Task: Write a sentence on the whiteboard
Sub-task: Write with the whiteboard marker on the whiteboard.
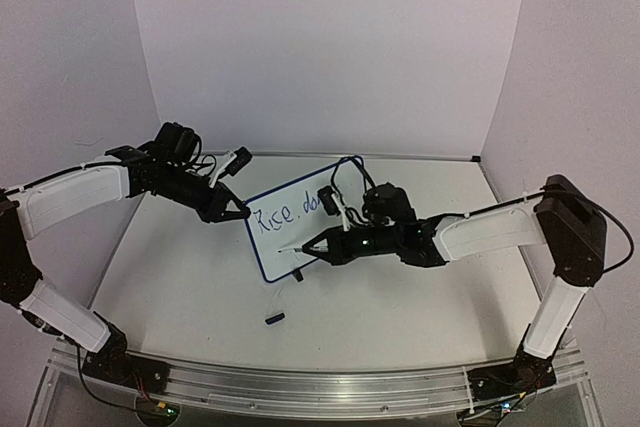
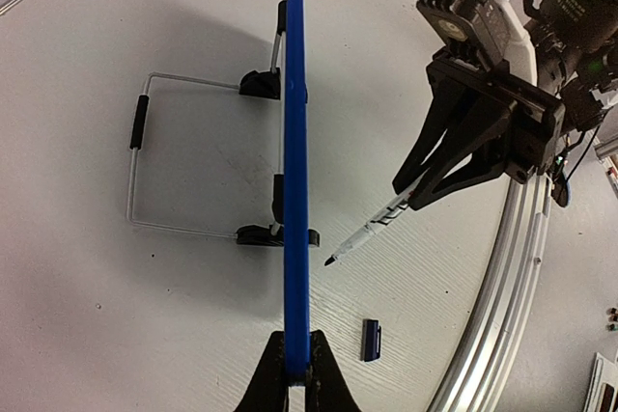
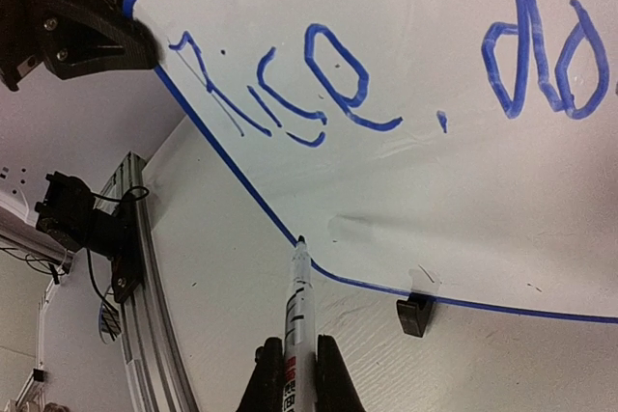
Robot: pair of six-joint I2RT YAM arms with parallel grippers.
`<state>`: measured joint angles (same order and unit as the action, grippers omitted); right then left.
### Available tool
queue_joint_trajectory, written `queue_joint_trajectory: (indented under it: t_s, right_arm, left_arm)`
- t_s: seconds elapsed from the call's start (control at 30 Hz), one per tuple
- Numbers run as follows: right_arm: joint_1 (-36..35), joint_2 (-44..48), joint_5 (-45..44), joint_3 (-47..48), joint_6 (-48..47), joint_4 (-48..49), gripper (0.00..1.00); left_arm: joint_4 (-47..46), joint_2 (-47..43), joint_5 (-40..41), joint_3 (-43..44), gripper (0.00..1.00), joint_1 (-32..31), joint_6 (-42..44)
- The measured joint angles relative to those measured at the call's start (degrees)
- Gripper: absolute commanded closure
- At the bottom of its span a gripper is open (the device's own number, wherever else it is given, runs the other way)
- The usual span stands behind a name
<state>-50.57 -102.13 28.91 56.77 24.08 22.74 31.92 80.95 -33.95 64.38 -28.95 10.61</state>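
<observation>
Whiteboard (image 3: 463,200) stands clamped in left tool (image 1: 238,213); right tool (image 3: 294,364) pinches marker (image 3: 297,306) beside its lower edge.

Place: looked like a robotics lab cell | walled on three sides by plain white panels (image 1: 330,37) | held a white table (image 1: 170,277) edged with an aluminium rail (image 1: 330,385) | carried two bolted arm bases (image 1: 520,379) | trailed loose cables (image 3: 90,272) beside the rail

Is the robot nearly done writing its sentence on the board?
Not yet. Done: the words "Rice, do" are written in blue along the top of the board. In hand: the left fingers clamp the board's edge, and the right fingers hold the marker, its tip just off the lower corner. Left: the space under those words is blank, so more writing likely remains.
</observation>
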Motion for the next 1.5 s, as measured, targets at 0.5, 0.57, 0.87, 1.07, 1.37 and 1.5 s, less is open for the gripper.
queue_joint_trajectory:
  t_s: [0.5,0.57,0.87,1.07,1.37,1.5]
  right_arm:
    - [0.00,-3.87,-1.68,2.45,0.85,1.88,1.00]
    - [0.00,-3.87,-1.66,2.73,0.85,1.90,1.00]
    - [-0.24,-5.77,-0.07,4.31,0.81,1.81,1.00]
    - [-0.26,-5.90,0.02,4.31,0.55,1.38,1.00]
    - [-0.26,-5.90,-1.22,4.31,-0.59,-1.07,1.00]
    - [-0.28,-5.84,-1.49,4.31,-0.83,-1.44,1.00]
  left_arm:
    - [0.00,0.00,0.00,0.00,1.00,0.00,0.00]
    - [0.00,0.00,0.00,0.00,1.00,0.00,0.00]
    - [0.00,0.00,0.09,0.00,1.00,0.02,-0.02]
    - [0.00,0.00,0.07,0.00,1.00,0.00,-0.02]
    - [0.00,0.00,0.07,0.00,1.00,0.00,-0.02]
    - [0.00,0.00,0.07,0.00,1.00,0.00,-0.02]
